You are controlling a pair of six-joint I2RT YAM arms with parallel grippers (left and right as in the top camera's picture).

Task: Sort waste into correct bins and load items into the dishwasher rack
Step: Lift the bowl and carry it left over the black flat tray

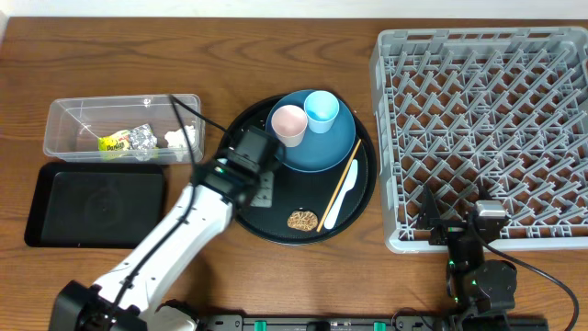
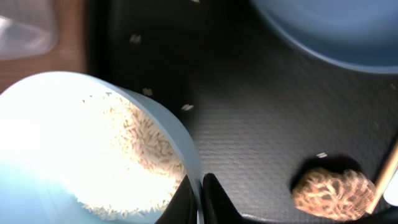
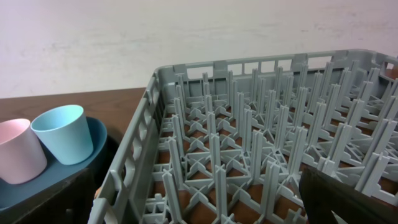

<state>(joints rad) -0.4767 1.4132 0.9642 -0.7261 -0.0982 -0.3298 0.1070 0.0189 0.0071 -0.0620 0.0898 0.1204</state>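
While the wrapper (image 1: 113, 142), foil (image 1: 141, 138) and tissue (image 1: 175, 140) already lie in the clear tub (image 1: 64, 119) by the tabletop's left edge, the rack (image 1: 386, 138) at the right edge holds nothing yet, and the right gripper (image 1: 441, 225) hangs wide open by its near rim. In the left wrist view, the left gripper (image 2: 200, 199) pinches the rim of the bowl (image 2: 74, 143), with rice (image 2: 143, 149) inside, over the round tray (image 2: 261, 124). In the right wrist view, the pink cup (image 3: 18, 152) and blue cup (image 3: 62, 134) stand on the plate (image 3: 99, 140), not loaded.

Rack (image 1: 487, 129): grey lattice, right.
Plate (image 1: 317, 147): dark-blue, bearing upright pink cup (image 1: 288, 124) and light-blue cup (image 1: 322, 110); chopstick (image 1: 340, 188), spoon (image 1: 331, 218) and brown scrap (image 1: 303, 220) beside it.
Bowl (image 2: 56, 143): rice (image 2: 143, 149) inside.
Clear tub (image 1: 73, 115): wrapper (image 1: 115, 142), foil (image 1: 140, 138), tissue (image 1: 175, 140).
Black tray (image 1: 96, 204): alongside tub.
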